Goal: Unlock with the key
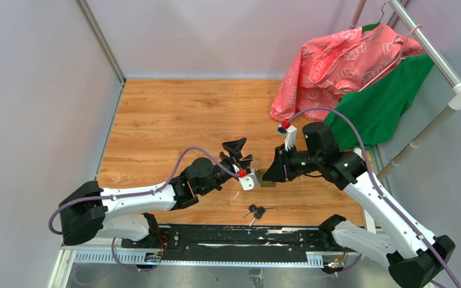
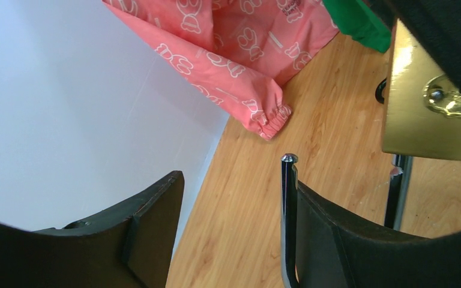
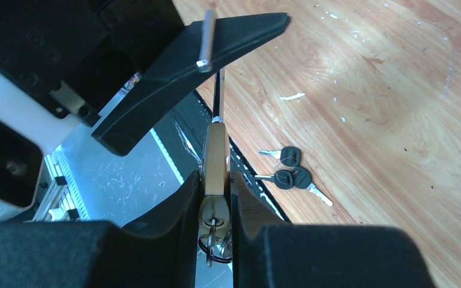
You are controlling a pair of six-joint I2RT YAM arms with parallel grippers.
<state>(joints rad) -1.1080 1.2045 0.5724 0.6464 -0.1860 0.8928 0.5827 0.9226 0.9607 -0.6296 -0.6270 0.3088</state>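
The right claw (image 3: 216,187) pinches one brass padlock (image 3: 215,150) by its flat sides, and a key ring (image 3: 214,243) hangs at its base. The left claw (image 2: 234,180) stands spread, with the padlock's steel shackle (image 2: 287,210) against one finger. Three black-headed keys (image 3: 289,171) lie loose on the worktop (image 1: 174,114) near the padlock.

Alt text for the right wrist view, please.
The right gripper is shut on a brass padlock with a key in its keyhole; its steel shackle reaches up to the left gripper's black finger. Three black-headed keys lie on the wooden table.
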